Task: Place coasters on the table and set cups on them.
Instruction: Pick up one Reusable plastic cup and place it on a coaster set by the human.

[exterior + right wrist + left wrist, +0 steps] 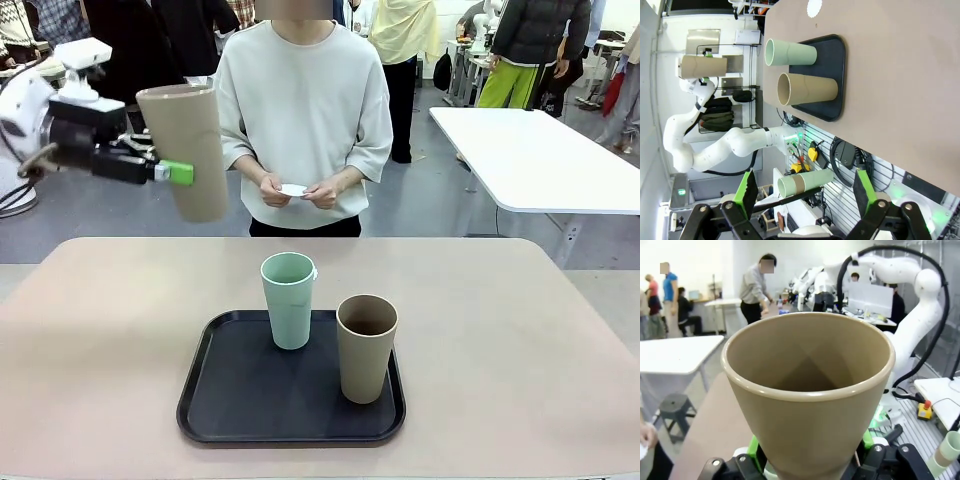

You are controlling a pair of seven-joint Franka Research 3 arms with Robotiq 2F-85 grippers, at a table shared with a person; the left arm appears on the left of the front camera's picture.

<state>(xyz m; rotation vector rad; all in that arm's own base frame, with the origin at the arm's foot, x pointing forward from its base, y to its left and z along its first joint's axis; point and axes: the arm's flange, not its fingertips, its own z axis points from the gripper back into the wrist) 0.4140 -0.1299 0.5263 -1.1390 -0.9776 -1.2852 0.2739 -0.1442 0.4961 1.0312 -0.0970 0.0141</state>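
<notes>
My left gripper (172, 172) is shut on a brown-tan cup (185, 150) and holds it upright, high above the table's far left. In the left wrist view that cup (810, 390) stands between my green pads (754, 449). A mint cup (289, 298) and a second brown cup (366, 347) stand on a black tray (230, 400) on the beige table (500, 340). The person at the far side holds a white coaster (293, 190) in both hands. My right gripper (806, 195) is open and holds nothing, off the table's side. A white scalloped disc (813, 6) shows against the tabletop.
A white rectangular table (540, 160) stands at the back right. People move about behind the person. A stack of spare cups (805, 182) sits off the table near my right gripper. Bare tabletop lies left and right of the tray.
</notes>
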